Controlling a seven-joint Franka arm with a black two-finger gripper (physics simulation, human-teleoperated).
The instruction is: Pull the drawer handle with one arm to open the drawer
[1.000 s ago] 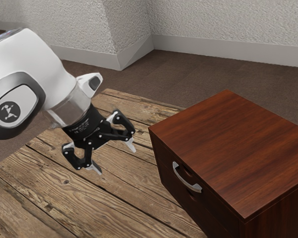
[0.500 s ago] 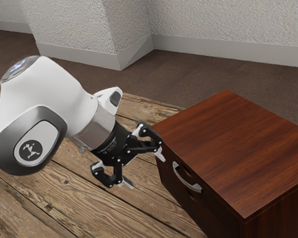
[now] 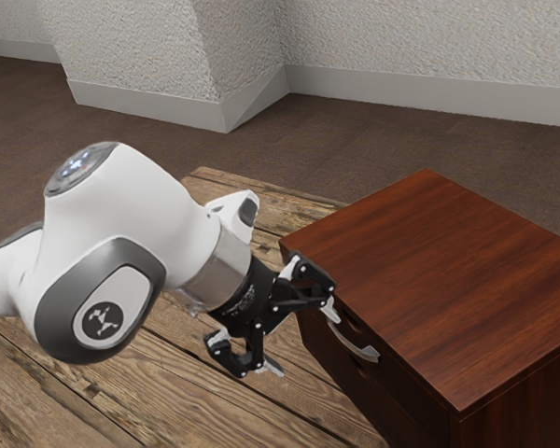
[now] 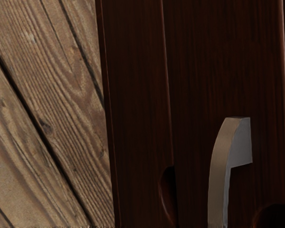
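The cabinet [image 3: 429,271] is dark reddish-brown with fine streaky grain, and its handle [image 3: 351,342] is silver-grey. The table [image 3: 84,392] is pale, weathered brown planks with dark seams and knots. The arm [image 3: 121,233] is white with grey bands, and the hand [image 3: 301,341] is black.

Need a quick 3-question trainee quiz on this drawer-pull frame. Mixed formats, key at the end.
1. True or false: the gripper is shut on the drawer handle.
2. The cabinet stands on: A) carpet B) a wooden plank table C) a metal shelf.
3. Fill in: the handle is ____ in colour.
Key: 1 false, the gripper is open; 2 B; 3 silver.
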